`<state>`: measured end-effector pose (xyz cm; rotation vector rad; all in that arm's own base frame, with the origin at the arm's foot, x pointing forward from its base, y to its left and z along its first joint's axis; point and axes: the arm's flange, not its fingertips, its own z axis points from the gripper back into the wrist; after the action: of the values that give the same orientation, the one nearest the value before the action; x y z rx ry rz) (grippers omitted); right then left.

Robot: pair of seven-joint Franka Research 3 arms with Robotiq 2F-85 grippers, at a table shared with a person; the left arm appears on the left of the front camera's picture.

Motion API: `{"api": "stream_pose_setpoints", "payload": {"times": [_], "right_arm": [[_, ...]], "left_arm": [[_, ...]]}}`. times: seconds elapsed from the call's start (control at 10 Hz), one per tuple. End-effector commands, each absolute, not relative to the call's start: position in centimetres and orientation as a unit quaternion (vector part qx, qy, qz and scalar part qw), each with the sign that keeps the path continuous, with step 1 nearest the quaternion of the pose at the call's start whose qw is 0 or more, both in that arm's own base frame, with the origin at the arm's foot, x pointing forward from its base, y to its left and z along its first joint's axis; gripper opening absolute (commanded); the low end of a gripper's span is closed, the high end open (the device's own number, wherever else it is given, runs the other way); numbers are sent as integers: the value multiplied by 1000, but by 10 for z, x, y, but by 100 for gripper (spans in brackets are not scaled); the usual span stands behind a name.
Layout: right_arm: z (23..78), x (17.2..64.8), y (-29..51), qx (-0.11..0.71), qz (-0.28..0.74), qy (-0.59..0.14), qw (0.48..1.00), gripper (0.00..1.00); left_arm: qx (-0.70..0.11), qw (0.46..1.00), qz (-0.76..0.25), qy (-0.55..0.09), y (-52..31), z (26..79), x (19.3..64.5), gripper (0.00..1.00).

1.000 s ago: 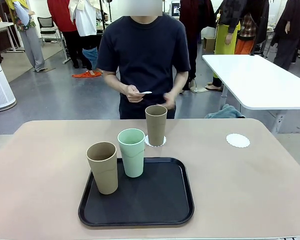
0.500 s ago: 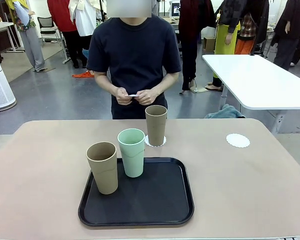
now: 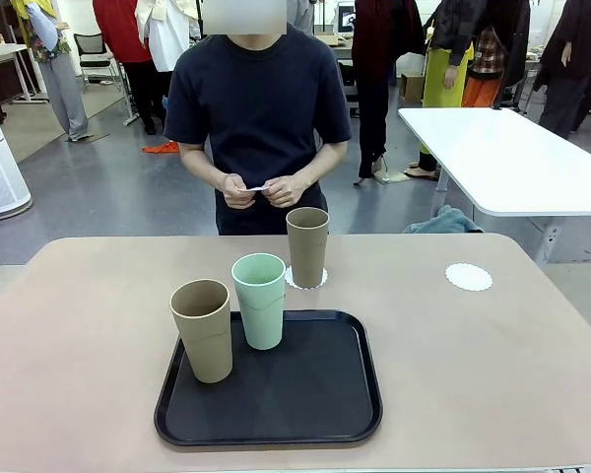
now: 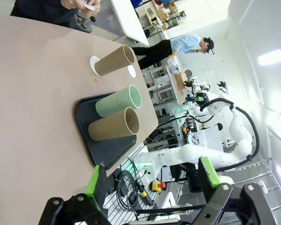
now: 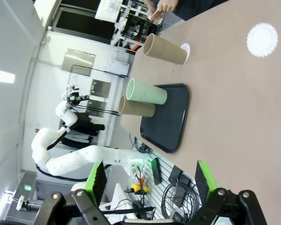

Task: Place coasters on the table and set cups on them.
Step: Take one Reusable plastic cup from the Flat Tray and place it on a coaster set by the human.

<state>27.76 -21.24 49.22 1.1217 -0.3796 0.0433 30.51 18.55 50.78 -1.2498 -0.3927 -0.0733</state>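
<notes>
The left gripper and right gripper hang open, empty. On the desk, one brown cup stands on a coaster; a bare coaster lies far right. Mint cup and tan cup stand close on the tray; gripping one may topple its neighbour.

I can make out no word, number or brand in any of my views, only a small lit green exit sign in the right wrist view. The cups, standing on and just behind the black tray, show plain matte sides. Anything printed far beyond the tray is too small for me to read.
</notes>
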Motion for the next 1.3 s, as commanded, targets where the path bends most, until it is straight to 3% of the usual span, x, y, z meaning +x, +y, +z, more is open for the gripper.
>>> {"api": "stream_pose_setpoints", "payload": {"times": [0.0,0.3,0.7,0.9,1.0,1.2], "right_arm": [[550,310,-147,458,50,-190,867,100],[569,314,-12,283,220,-177,917,100],[509,297,101,113,432,-150,882,100],[495,302,109,129,425,-174,879,100],[513,294,119,118,439,-134,881,100],[513,294,119,118,439,-134,881,100]], "left_arm": [[-586,788,-35,-187,186,510,304,100],[-586,788,-35,-187,186,510,304,100],[-586,788,-35,-187,186,510,304,100],[-586,788,-35,-187,186,510,304,100],[-586,788,-35,-187,186,510,304,100],[-586,788,-35,-187,186,510,304,100]]}}
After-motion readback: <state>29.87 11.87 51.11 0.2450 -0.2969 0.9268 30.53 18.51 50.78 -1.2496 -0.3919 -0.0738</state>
